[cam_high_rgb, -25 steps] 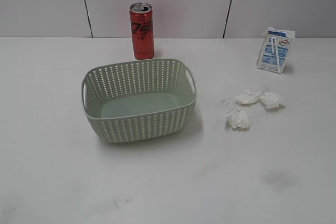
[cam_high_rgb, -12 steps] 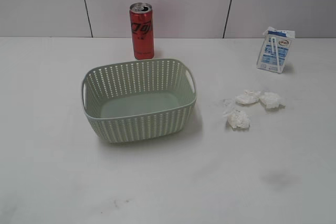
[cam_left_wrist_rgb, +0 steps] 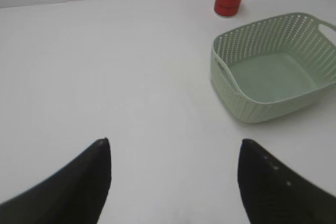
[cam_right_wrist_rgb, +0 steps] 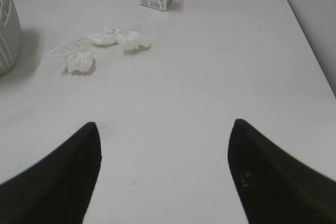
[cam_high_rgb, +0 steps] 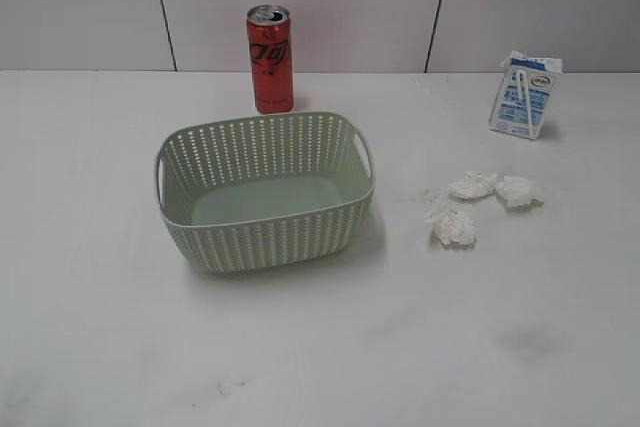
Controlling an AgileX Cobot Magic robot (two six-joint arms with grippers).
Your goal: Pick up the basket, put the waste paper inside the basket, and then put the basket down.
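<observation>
A: What is in the sage-green basket [cam_high_rgb: 264,190]?
B: Nothing; it sits upright on the white table [cam_high_rgb: 320,347], its floor bare.
A: And the waste paper [cam_high_rgb: 480,202]?
B: Three crumpled white wads on the table at the basket's 3 o'clock, well apart from it. A red drink can [cam_high_rgb: 270,58] stands at its 12 o'clock, a blue-and-white milk carton [cam_high_rgb: 523,95] at about 2.
A: The grippers?
B: Only the wrist views show them. The left gripper [cam_left_wrist_rgb: 174,182] and right gripper [cam_right_wrist_rgb: 164,174] both spread wide over bare table, holding nothing. The can's top looks opened, though that is hard to judge.
</observation>
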